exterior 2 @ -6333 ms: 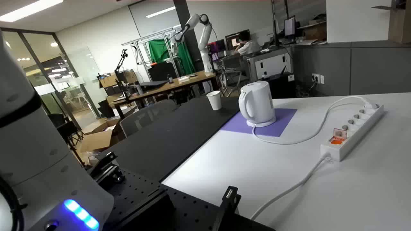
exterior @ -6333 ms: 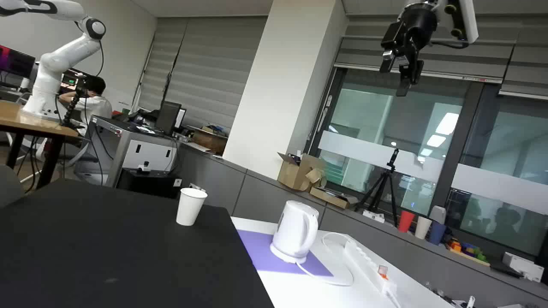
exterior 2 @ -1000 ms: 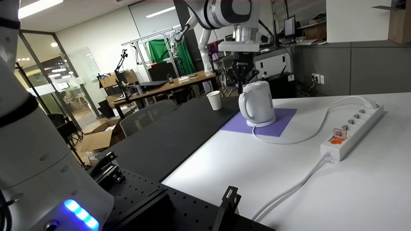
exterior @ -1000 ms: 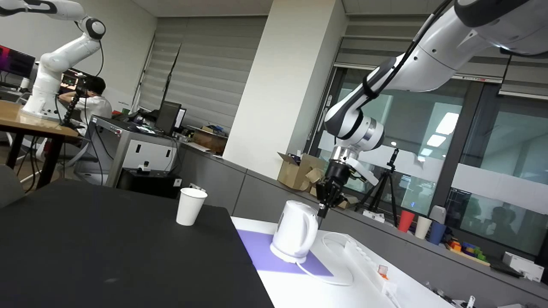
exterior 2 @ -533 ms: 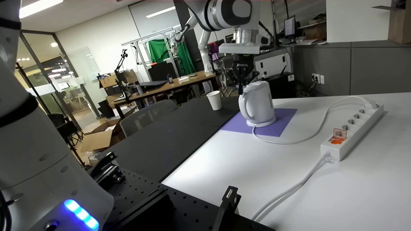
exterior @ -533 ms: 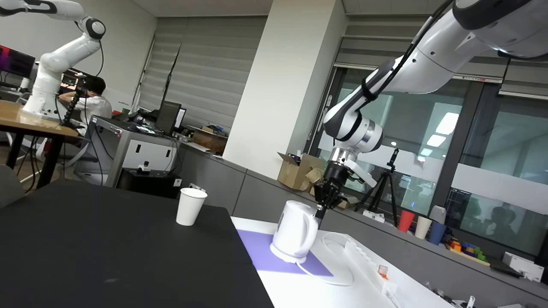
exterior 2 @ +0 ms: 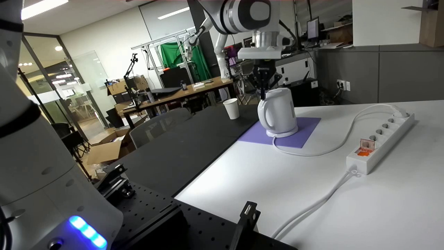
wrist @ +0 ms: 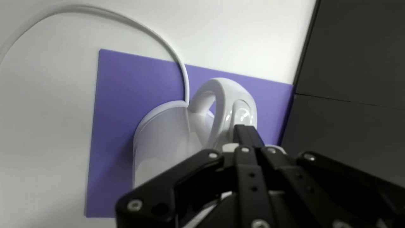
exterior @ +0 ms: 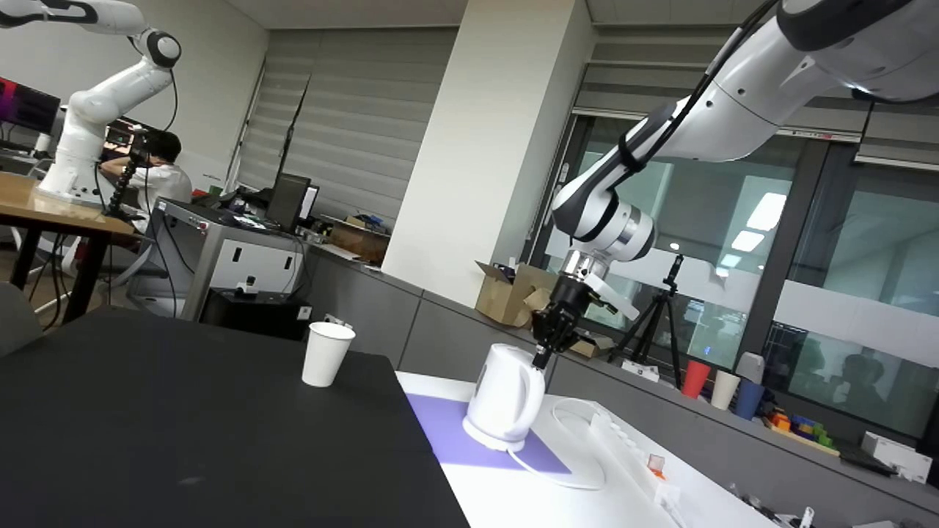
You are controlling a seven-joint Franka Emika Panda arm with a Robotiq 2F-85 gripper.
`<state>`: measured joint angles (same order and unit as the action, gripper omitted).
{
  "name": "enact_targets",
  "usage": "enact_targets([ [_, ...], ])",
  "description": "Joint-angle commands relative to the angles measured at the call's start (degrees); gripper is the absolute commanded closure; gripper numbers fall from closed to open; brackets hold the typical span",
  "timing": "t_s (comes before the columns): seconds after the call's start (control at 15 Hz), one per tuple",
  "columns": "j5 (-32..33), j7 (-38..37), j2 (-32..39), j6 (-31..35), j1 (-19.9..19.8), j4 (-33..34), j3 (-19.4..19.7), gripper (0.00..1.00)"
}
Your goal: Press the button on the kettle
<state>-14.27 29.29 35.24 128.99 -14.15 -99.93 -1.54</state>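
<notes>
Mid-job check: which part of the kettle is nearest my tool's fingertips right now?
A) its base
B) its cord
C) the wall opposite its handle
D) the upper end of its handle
D: the wrist view shows the tool over the handle, and both exterior views place it at that handle's upper end on the kettle; contact I cannot confirm.

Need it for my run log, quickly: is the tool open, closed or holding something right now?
Tool: closed, holding nothing, its tip right at the kettle handle.
</notes>
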Motion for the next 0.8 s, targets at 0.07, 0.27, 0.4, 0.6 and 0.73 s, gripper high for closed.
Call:
enact_targets([
  [0.07, -1.59, 0.0, -0.12, 2.21, -1.63, -0.15, -1.56, 1.0],
  [0.27, -1.53, -0.62, -0.59, 0.73, -1.8, -0.03, -1.83, 1.0],
  [0.4, -1.9, -0.35, -1.13, -1.43, -2.09, 0.11, -2.2, 1.0],
  [0.6, -1.33, -0.93, -1.81, -4.37, -1.48, 0.18, -1.78, 1.0],
  [0.73, -0.6, -1.77, -1.81, -7.32, -0.95, 0.77, -1.26, 1.0],
])
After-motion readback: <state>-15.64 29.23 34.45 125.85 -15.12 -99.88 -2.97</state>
